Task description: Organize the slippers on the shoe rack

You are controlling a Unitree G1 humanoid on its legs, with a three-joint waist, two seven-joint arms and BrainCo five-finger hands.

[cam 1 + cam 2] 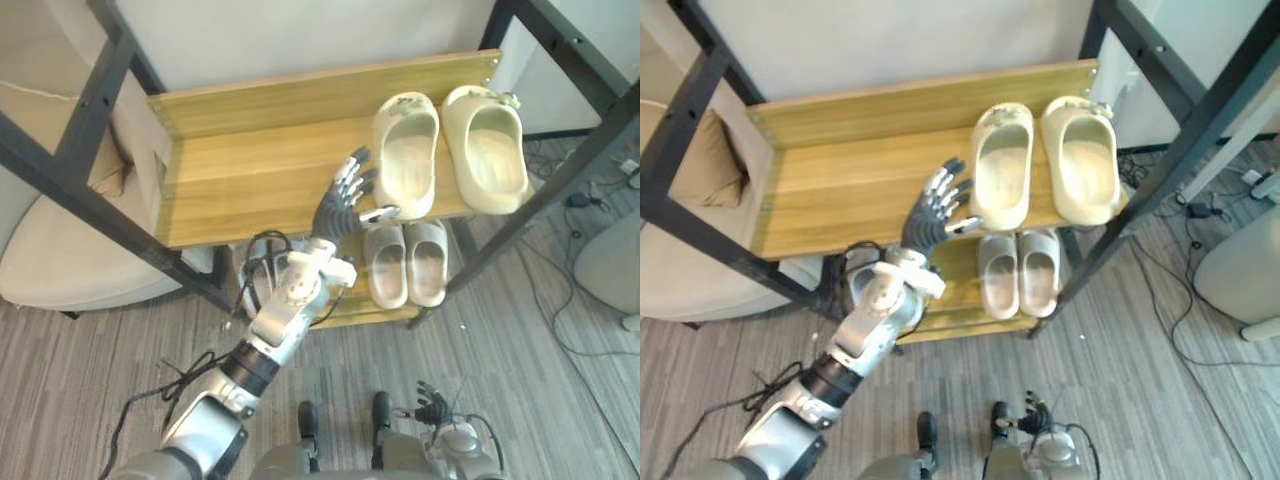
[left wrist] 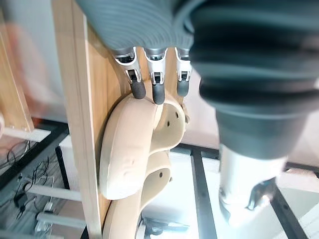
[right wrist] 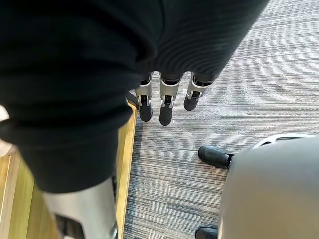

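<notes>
Fingers (image 2: 158, 92) of the left hand (image 1: 338, 212), straight and released, touch the side of the left cream foam slipper (image 1: 405, 150) on the wooden shoe rack's top shelf (image 1: 240, 180), where a hard push could knock the matching slipper (image 1: 487, 145) off the shelf's end.

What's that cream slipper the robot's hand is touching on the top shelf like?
The cream slipper is a pale, foam-looking clog with small holes in its upper. It lies sole-down on the wooden top shelf, toe toward the wall, close beside its twin. The left hand lays straight fingertips against its side.
</notes>
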